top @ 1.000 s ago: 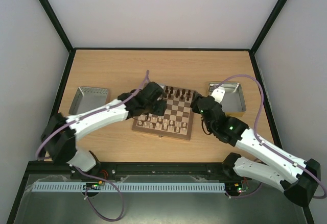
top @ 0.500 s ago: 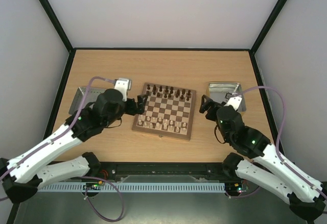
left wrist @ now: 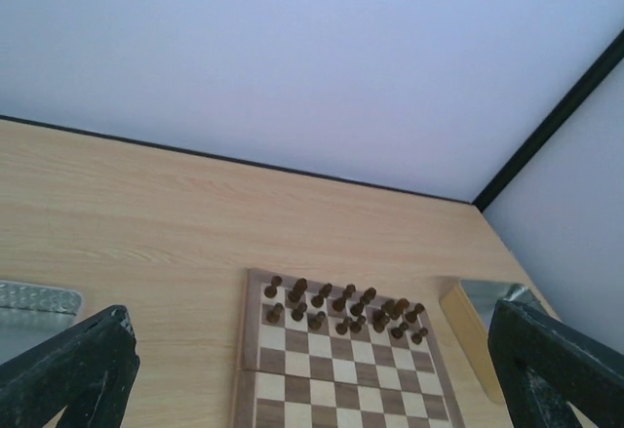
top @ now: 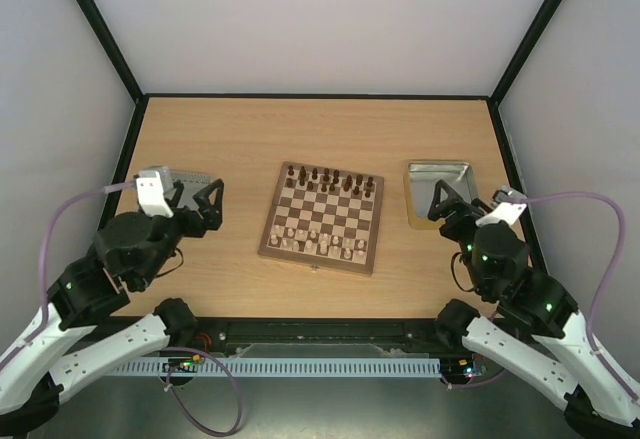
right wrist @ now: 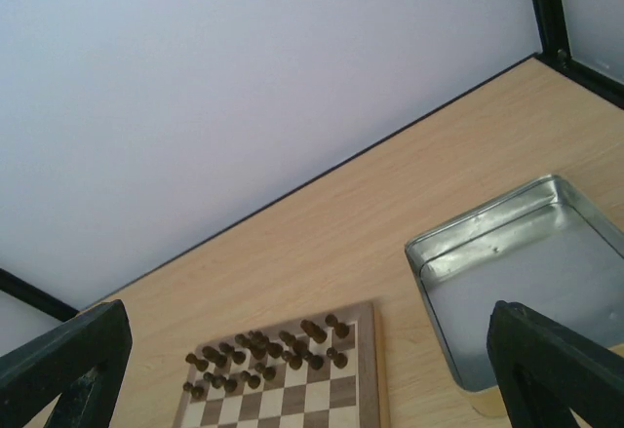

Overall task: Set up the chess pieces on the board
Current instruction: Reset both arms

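Observation:
The board (top: 324,215) lies in the middle of the table. Dark brown chess pieces (top: 330,180) stand on its two far rows, pale cream ones (top: 312,243) on its near rows. My left gripper (top: 196,202) is open and empty, raised well left of the board. My right gripper (top: 452,202) is open and empty, raised right of the board. The left wrist view shows the board (left wrist: 341,369) and dark pieces (left wrist: 341,307) between my wide-apart fingers (left wrist: 78,365). The right wrist view shows the board (right wrist: 336,404) and dark pieces (right wrist: 263,350).
A grey metal tray (top: 170,183) lies left of the board, partly hidden by my left gripper. A second grey tray (top: 440,175) lies right of the board, its near part under my right gripper; it also shows in the right wrist view (right wrist: 517,272). Black frame posts edge the table.
Both arms have drawn back from the board toward the near corners. The left gripper went from the board's left edge to over the left tray, the right from the board's right edge to by the right tray.

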